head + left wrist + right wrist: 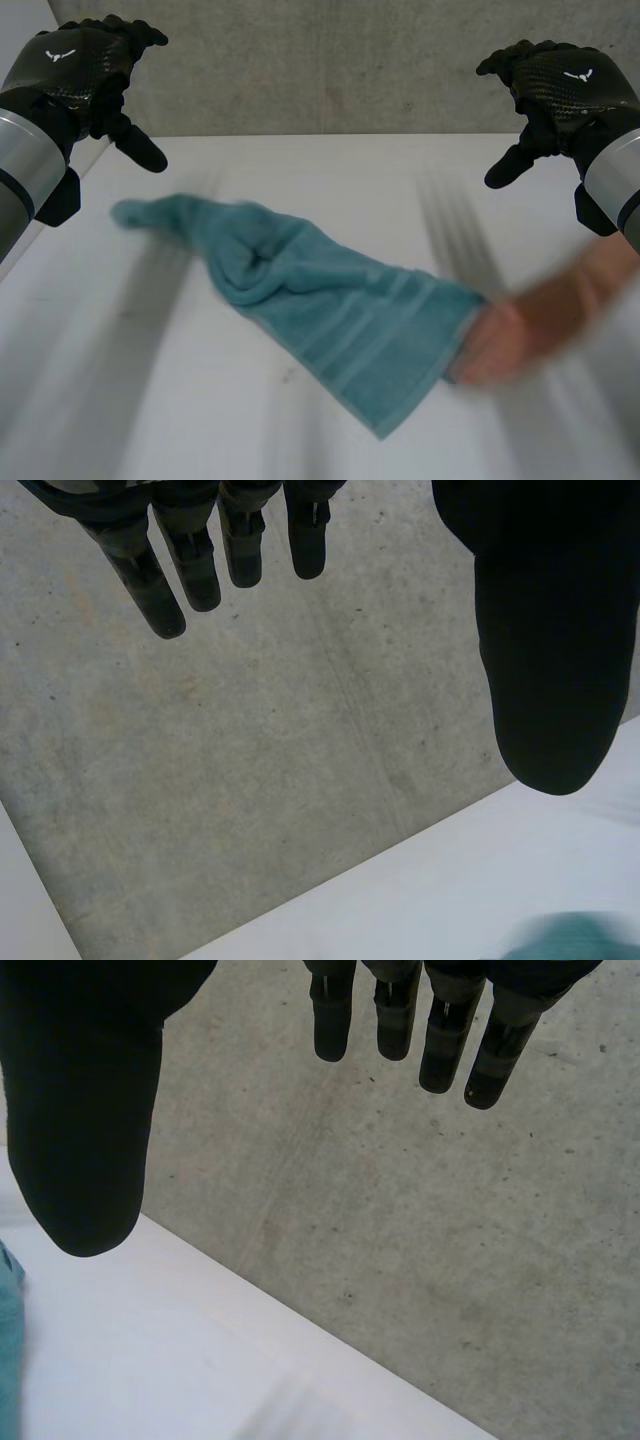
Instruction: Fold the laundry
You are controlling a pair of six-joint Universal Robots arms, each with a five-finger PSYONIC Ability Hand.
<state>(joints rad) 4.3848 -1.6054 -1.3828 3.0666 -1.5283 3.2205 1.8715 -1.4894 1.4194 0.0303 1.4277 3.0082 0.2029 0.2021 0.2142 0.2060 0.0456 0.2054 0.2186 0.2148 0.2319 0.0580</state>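
Here, a rumpled teal towel (320,300) is lying across the white desk (150,400), a person's hand (495,345) at its right end. The left hand (85,65) and right hand (560,90) are hovering above, fingers loosely apart, holding nothing.

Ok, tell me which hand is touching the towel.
The person's hand, on the towel at its end on the robot's right. The left hand and right hand hang open, clear of it.

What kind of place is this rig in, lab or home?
Likely a lab test bench, not a home: a white table against a concrete wall, one teal towel crumpled on it, and a person's hand at the towel's edge while the robot's left hand and right hand hang open above.
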